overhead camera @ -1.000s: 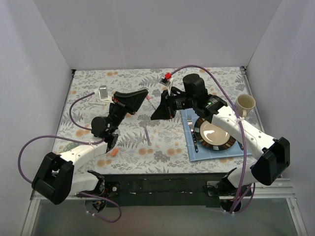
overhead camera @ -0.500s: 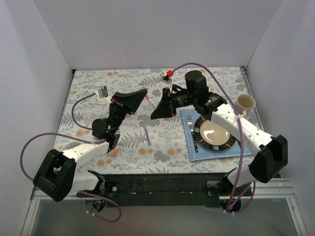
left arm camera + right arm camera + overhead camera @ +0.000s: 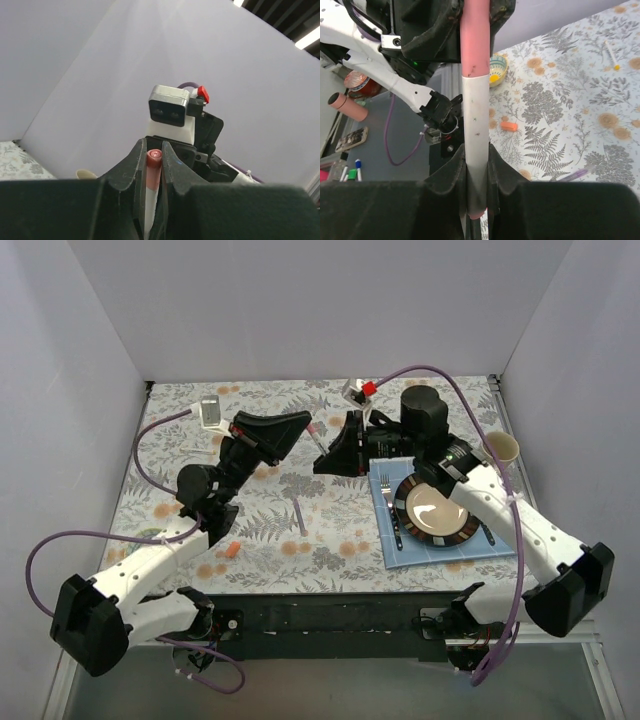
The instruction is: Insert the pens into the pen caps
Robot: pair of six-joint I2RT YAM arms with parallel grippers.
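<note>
Pink plastic tube cap [image 3: 475,40] pinched in left claw [image 3: 153,146]; right claw [image 3: 476,157] clamps smooth white cyl. pen [image 3: 476,115].

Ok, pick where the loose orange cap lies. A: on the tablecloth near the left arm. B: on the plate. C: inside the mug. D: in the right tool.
A: the orange cap lies on the tablecloth, just beside the left arm.
</note>
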